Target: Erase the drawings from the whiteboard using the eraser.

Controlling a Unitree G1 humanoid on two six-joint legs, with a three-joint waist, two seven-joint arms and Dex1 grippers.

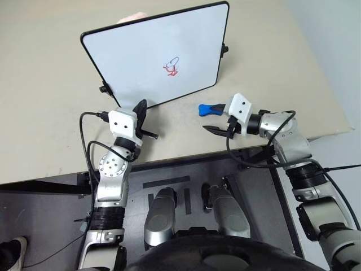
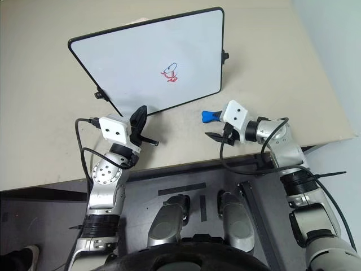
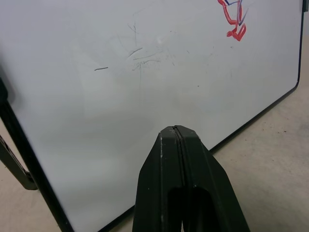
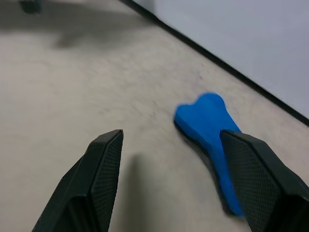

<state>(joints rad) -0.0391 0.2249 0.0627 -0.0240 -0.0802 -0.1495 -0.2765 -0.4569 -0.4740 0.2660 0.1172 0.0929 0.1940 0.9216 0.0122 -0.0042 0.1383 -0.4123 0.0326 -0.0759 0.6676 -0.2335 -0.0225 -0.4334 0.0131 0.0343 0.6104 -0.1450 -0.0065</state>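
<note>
Whiteboard (image 1: pixel 152 56): large, white, thin black frame with rounded corners; stands tilted on the beige table (image 1: pixel 45 113), its lower edge on the tabletop; small black knobs on its sides
Drawings (image 1: pixel 172 66): a small red and blue scribble, right of the board's middle; in the left wrist view (image 3: pixel 234 19) it sits near the board's far corner; faint grey smears mark the white surface elsewhere
Eraser (image 1: pixel 212 108): bright blue, bone-shaped; lies flat on the table just in front of the board's lower right corner, apart from the frame
Right gripper (image 4: pixel 188 159): fingers spread wide; nothing held; the eraser (image 4: pixel 210 140) lies on the table between the two fingers, close against one of them, though whether that finger touches it is hard to say; in the head views the gripper (image 1: pixel 217 127) sits just right of the eraser, angled toward it
Left gripper (image 3: pixel 177 133): fingers pressed together, empty; tips close to the board's lower edge, near its left end; in the head view it (image 1: pixel 141 107) points at the frame there
Table: pale, bare around the board apart from the eraser and a pink thing behind the board's top edge
</note>
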